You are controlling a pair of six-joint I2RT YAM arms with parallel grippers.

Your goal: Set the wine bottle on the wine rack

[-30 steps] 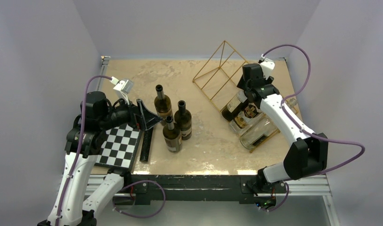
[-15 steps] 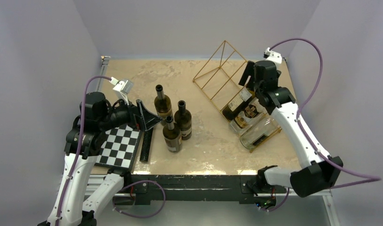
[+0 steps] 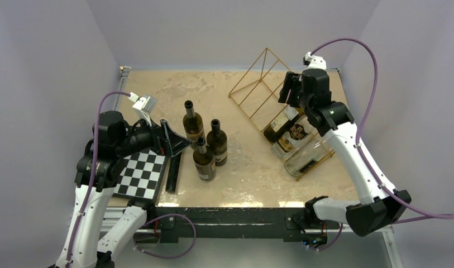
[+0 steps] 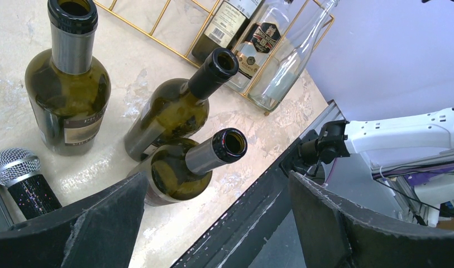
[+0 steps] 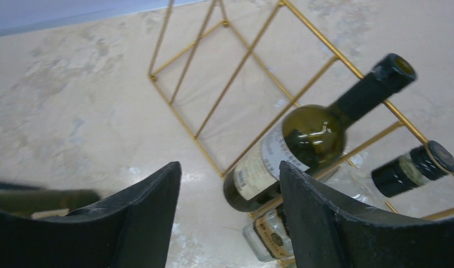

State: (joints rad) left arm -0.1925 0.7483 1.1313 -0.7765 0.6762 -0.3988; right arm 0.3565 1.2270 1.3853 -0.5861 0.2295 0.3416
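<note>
An upright wine bottle (image 4: 168,177) stands just ahead of the spread left pincer (image 4: 218,178). The right pincer (image 5: 229,167), less widely spread, overhangs the wine rack (image 5: 182,120).

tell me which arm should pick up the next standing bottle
Left, probably. The left gripper, jaws open, is right beside the three standing bottles; the right gripper hovers over the wine rack, farther from them.

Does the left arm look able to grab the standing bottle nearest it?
Probably yes: the left gripper is open and points at the nearest bottle, with only bare table between. Two other bottles stand close behind it, which may crowd the grasp.
</note>
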